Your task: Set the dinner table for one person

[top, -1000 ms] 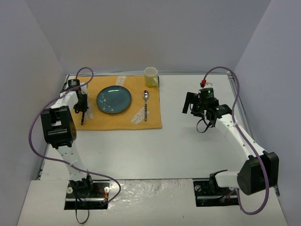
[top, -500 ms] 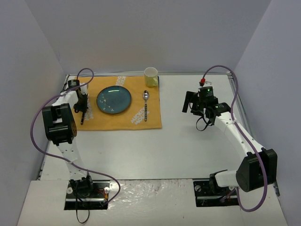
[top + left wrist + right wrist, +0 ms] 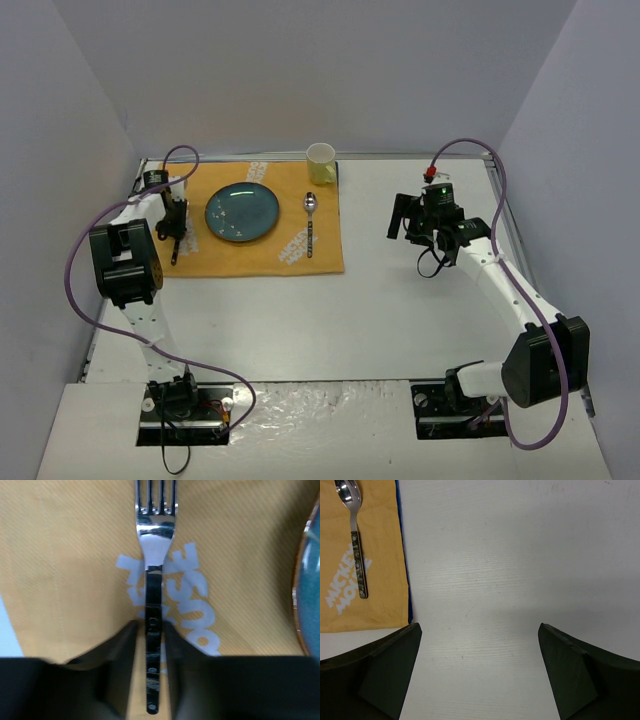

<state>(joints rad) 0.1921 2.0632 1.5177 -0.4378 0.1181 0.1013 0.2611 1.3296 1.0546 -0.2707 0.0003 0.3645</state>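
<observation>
On the white dinner table (image 3: 380,300) lies an orange mat (image 3: 270,255) with a teal plate (image 3: 242,211) on it. A spoon (image 3: 310,225) rests right of the plate and a pale yellow mug (image 3: 321,162) stands at the mat's far right corner. A fork (image 3: 152,555) lies flat on the mat left of the plate, tines pointing away. My left gripper (image 3: 151,627) straddles its dark handle, slightly open, with a strip of mat showing between the left finger and the handle. My right gripper (image 3: 405,222) hovers wide open over bare tabletop, holding nothing.
The plate's rim (image 3: 309,580) is close on the right of the fork. In the right wrist view the spoon (image 3: 356,545) and the mat's edge (image 3: 380,605) are at the far left. Grey walls enclose the table on three sides.
My left gripper's jaws have parted a little around the fork handle, and the fork stays on the mat. The right arm has hardly moved.
</observation>
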